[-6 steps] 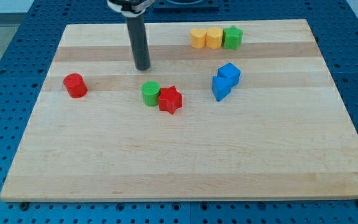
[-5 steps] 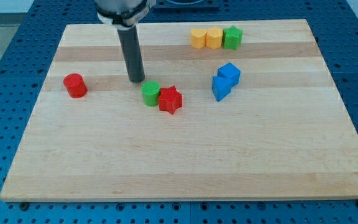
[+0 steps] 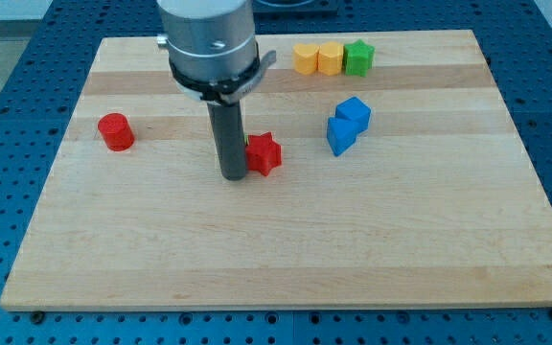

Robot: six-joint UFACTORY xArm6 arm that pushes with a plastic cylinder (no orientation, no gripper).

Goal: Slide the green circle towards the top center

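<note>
My tip (image 3: 234,176) rests on the wooden board (image 3: 286,249) just left of and slightly below the red star (image 3: 264,153). The rod stands over the spot where the green circle was, so the green circle is hidden behind it and I cannot see it. The arm's grey wrist (image 3: 209,43) fills the view's top centre-left.
A red cylinder (image 3: 116,131) sits at the left. Two blue blocks (image 3: 347,126) touch each other right of centre. At the view's top, two yellow blocks (image 3: 318,58) and a green star (image 3: 358,57) stand in a row.
The rod moved down the view and a little right, from above-left of the green circle to in front of it. The green circle is now hidden. Other blocks have not moved.
</note>
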